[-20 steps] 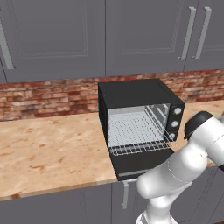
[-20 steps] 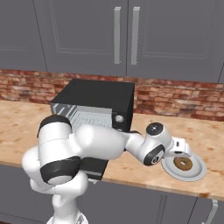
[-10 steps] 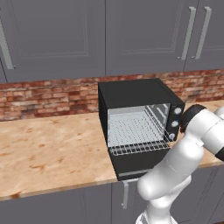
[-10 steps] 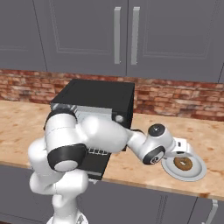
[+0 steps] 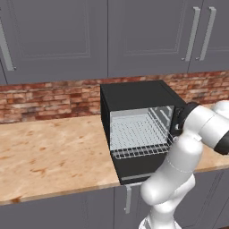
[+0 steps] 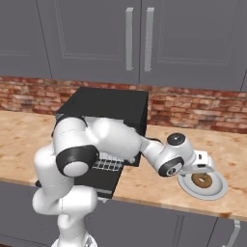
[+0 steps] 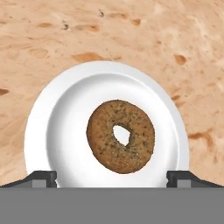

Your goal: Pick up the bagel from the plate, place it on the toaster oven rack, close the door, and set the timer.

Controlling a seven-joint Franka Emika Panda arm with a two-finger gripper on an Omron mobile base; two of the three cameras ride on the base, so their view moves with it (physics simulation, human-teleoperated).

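bagel point(image 7: 120, 136) on plate point(image 7: 52, 131) — below fingers point(image 7: 41, 178) (untouched) | fingers spread wide apart

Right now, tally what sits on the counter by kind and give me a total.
Toaster oven: 1
Plate: 1
Bagel: 1
Total: 3

Speckled rough bagel point(image 7: 121, 137) on smooth glossy white plate point(image 7: 65, 109).
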